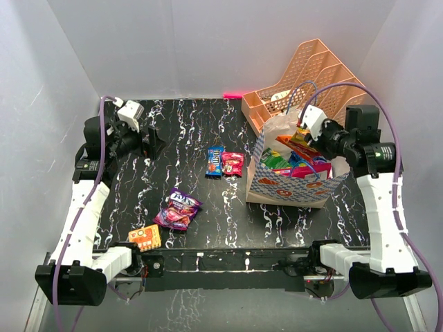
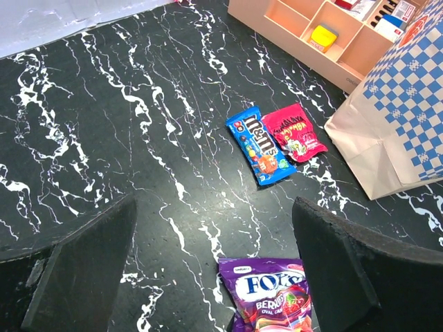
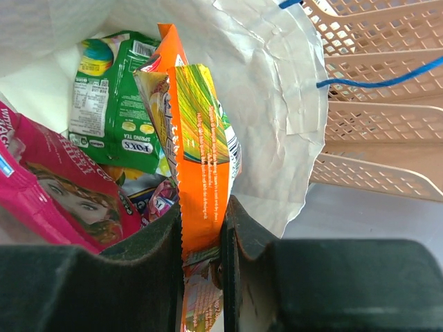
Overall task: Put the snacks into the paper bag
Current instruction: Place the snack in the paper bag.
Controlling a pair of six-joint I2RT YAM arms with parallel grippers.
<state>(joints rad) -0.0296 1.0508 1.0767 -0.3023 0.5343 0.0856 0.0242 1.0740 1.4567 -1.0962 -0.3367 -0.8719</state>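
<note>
Currently | right gripper [image 3: 202,225]: clamped on orange packet [image 3: 197,152], at paper bag [image 3: 270,83] mouth | left gripper [image 2: 214,214]: spread, empty | risk: if you release high, packet may perch on heaped snacks [image 3: 111,111], catch the rim, spill out.

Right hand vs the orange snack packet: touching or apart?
Touching. The right wrist view shows the right hand shut on the orange snack packet, both fingers pressed against its sides, over the open paper bag.

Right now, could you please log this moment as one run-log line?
right gripper: shut on orange packet in paper bag mouth | left gripper: open, empty | loose: M&M's packet, pink packet, Fox's packet, small orange pack
</note>
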